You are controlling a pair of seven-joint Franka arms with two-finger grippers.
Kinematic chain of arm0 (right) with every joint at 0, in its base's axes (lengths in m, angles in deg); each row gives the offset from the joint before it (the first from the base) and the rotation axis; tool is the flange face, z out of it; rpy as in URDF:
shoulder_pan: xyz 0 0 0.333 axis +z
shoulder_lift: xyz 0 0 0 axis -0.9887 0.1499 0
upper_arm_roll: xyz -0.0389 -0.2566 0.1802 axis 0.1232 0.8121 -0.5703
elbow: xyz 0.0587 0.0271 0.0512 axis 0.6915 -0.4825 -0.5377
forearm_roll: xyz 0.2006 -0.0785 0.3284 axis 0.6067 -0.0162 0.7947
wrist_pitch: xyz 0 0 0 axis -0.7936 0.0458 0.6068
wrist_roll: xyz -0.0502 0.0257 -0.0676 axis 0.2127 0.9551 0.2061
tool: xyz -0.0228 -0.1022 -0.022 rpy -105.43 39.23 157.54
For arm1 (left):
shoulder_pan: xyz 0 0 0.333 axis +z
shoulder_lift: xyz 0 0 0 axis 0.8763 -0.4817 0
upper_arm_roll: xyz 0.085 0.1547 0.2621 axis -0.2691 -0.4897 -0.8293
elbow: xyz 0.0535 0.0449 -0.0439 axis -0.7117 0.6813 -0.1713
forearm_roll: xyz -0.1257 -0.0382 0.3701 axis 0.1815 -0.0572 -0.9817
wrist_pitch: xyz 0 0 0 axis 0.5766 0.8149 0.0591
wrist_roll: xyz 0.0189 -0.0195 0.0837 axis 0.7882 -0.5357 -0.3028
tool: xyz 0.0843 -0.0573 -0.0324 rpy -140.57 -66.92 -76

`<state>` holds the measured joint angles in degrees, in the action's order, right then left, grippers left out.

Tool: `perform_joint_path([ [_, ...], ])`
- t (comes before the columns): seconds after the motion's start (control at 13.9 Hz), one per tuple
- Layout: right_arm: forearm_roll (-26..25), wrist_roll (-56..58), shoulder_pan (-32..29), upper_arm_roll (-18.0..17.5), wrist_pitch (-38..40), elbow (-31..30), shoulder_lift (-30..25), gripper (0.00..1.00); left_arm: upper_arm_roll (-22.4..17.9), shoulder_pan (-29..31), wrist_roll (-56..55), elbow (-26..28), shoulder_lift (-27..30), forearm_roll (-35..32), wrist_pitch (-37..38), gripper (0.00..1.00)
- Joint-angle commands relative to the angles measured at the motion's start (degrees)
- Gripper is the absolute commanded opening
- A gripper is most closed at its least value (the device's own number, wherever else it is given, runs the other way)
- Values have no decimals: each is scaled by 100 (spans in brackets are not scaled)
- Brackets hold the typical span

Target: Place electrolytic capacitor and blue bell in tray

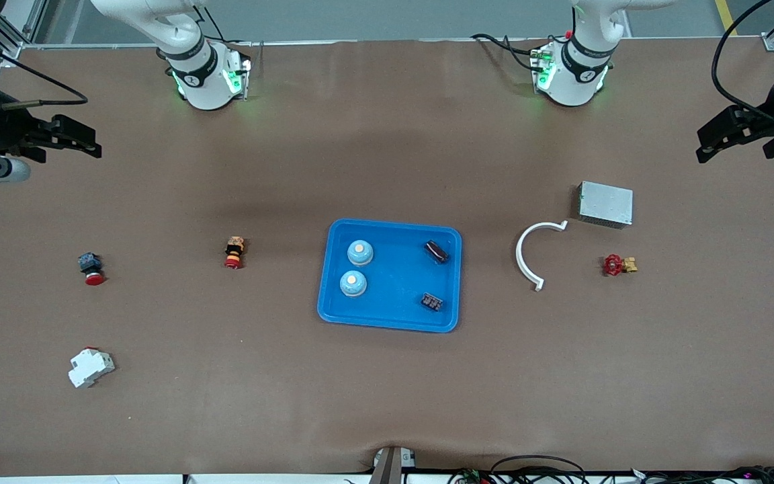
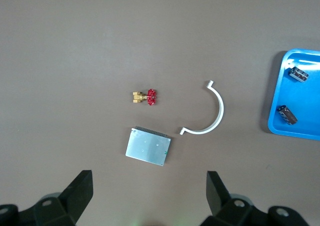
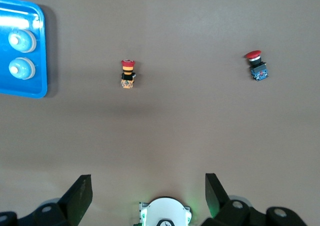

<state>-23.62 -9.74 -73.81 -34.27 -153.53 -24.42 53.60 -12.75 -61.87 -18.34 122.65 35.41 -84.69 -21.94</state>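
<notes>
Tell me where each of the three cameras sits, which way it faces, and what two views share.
Front view: high across the table, facing both bases; tray central, left gripper and right gripper open above the table's ends.
Left wrist view: looks down past its own open fingers at the grey box, white arc and red valve.
Right wrist view: looks down past its own fingers and its base at two red buttons.
Both wrist views catch the tray's edge.
</notes>
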Motion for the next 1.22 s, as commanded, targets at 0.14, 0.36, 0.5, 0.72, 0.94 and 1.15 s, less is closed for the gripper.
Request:
perform_joint_path([
  [0.14, -67, 70, -352, -90, -385, -198, -145, 100, 202, 40, -64, 28, 84, 120, 26, 100],
  [0.36, -58, 61, -544, -90, -561, -206, -136, 100, 202, 57, -55, 37, 84, 164, 0, 100],
  [0.5, -58, 44, -641, -90, -658, -206, -136, 100, 202, 75, -55, 54, 75, 252, -9, 100],
  [0.72, -67, -18, -765, -99, -396, -163, -136, 100, 193, 75, -55, 54, 93, 261, -1, 100],
  [0.94, -128, -551, -677, -134, -553, -136, -110, 100, 175, 75, 85, 2, 75, 252, -1, 100],
  [1.15, -128, -704, -712, -108, -570, -75, -110, 100, 149, 75, 77, -25, 75, 208, -1, 100],
])
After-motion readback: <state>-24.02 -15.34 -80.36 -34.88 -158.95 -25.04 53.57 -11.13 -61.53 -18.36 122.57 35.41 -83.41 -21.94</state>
